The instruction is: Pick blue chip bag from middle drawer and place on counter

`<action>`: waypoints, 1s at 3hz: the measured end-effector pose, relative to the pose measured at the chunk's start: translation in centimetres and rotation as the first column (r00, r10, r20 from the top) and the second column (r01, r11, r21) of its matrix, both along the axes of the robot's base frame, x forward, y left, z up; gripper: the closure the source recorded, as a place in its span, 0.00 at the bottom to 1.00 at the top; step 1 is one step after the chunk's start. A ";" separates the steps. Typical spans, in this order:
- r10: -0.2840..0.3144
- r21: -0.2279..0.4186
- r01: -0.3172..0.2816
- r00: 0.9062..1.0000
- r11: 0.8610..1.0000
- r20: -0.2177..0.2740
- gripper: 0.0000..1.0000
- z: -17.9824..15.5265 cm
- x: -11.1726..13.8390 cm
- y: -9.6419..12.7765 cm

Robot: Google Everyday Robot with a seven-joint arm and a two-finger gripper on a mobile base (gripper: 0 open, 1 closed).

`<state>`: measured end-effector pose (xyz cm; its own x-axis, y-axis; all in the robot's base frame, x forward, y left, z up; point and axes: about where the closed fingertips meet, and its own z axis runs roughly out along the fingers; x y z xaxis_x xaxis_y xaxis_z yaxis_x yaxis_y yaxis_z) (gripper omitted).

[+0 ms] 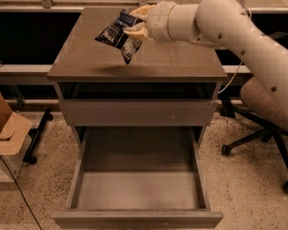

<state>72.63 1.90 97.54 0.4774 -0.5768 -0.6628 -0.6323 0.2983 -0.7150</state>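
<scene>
We see the claw over the desk, back-left area, fingers pinching the blue chip bag by its right edge, bag tilted, hanging clear of the surface w/ shadow beneath, mid drawer pulled open below, office chair at right

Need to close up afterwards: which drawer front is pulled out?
The middle drawer, the deep box under the flush upper panel. The gripper holds the blue chip bag above the counter.
</scene>
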 end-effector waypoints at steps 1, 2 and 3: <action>-0.013 -0.013 0.012 0.999 1.000 -0.048 0.50 -1.5 3.5 1.5; -0.027 -0.035 0.022 0.992 0.999 -0.127 0.27 -4.3 6.1 2.6; -0.027 -0.037 0.022 0.990 0.999 -0.136 0.04 -4.6 6.3 2.9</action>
<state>78.89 4.80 92.97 0.3691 -0.6113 -0.7000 -0.7176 0.2911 -0.6327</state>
